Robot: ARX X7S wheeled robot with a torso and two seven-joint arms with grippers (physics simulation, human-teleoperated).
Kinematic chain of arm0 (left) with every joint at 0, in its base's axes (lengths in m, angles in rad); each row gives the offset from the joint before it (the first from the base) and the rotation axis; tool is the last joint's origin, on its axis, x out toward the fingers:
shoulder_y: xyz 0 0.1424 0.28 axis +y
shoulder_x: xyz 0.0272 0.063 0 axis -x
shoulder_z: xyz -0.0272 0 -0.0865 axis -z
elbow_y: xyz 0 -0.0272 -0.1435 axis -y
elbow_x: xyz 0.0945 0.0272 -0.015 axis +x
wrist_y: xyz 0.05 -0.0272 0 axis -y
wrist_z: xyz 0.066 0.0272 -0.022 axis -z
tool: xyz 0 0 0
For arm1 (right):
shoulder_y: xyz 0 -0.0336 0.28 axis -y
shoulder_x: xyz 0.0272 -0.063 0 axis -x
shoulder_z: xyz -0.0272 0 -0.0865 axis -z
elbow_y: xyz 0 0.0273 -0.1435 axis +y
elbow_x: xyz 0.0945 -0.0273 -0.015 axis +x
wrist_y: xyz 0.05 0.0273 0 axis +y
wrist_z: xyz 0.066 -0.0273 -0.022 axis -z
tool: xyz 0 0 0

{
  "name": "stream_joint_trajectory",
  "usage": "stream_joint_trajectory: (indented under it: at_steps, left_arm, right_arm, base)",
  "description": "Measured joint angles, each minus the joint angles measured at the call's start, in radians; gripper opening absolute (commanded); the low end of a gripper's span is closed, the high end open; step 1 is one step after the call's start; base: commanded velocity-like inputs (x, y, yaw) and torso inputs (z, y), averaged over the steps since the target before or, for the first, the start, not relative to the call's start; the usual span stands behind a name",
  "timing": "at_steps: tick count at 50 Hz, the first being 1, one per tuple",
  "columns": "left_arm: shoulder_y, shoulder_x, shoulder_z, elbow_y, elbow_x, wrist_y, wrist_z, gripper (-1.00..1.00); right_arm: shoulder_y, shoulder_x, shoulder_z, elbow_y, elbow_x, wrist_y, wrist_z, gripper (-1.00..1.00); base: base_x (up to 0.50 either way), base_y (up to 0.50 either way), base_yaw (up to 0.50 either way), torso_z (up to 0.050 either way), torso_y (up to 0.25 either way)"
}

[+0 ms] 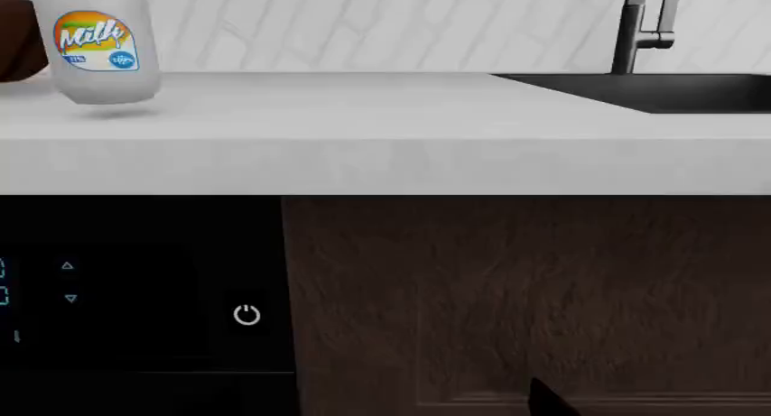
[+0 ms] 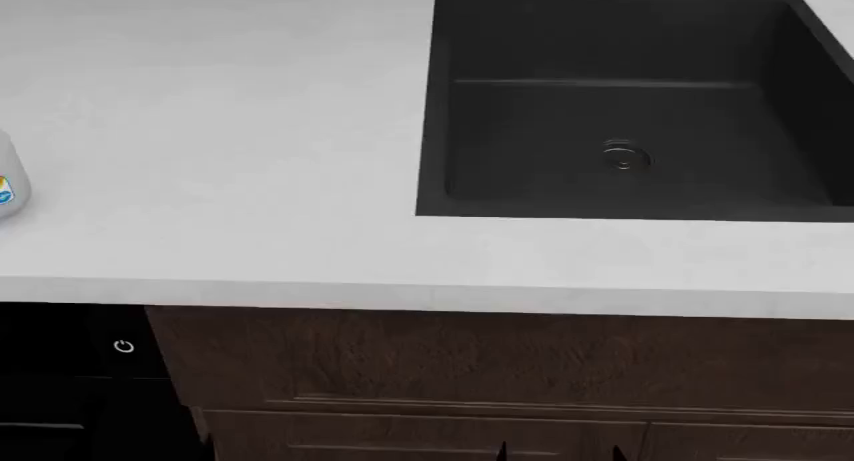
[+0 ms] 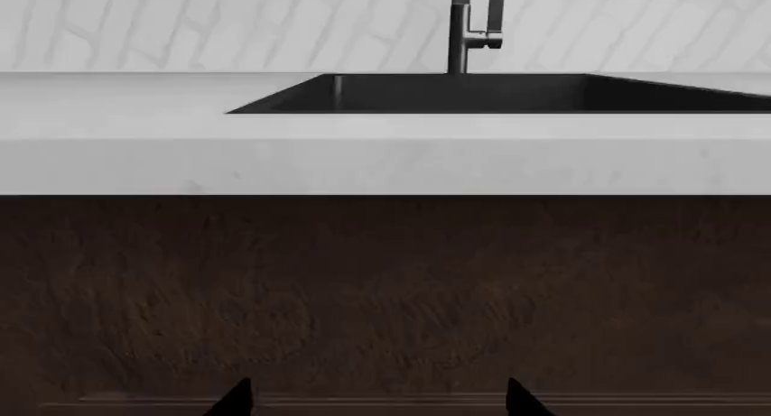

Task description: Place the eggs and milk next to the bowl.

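Milk [image 1: 97,46]: upright on counter [image 2: 240,131], nine o'clock edge of head view (sink [image 2: 627,111] at one o'clock). My right tool [image 3: 379,400] spread; left tool's state unclear.

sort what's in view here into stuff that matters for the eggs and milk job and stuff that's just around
Part of the job:
- milk, standing on the counter, at the left edge of the head view
- a dark brown sliver beside it may be the bowl; too little shows to tell
- eggs: not in view

Just around:
- counter
- sink
- faucet
- power button
- wooden cabinet front
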Motion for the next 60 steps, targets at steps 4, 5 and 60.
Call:
stream_joint_trajectory:
  at_steps: [4,5,60]
  left_arm:
    - [-0.011,-0.014,-0.008,0.011,-0.006,-0.009,0.0,1.0]
    - [-0.009,-0.015,-0.005,0.01,-0.008,-0.007,-0.001,1.0]
    - [-0.02,-0.12,0.123,0.171,-0.137,-0.084,-0.053,1.0]
  right_arm:
    - [0.011,0.014,0.001,-0.012,-0.005,0.011,-0.002,1.0]
    - [0.01,0.014,-0.001,-0.011,-0.003,0.011,0.001,1.0]
    - [0.016,0.11,-0.091,-0.123,0.107,0.055,0.123,1.0]
  base:
    - [0.0,0.0,0.0,0.0,0.0]
    - [0.0,0.0,0.0,0.0,0.0]
    - [0.0,0.0,0.0,0.028,0.0]
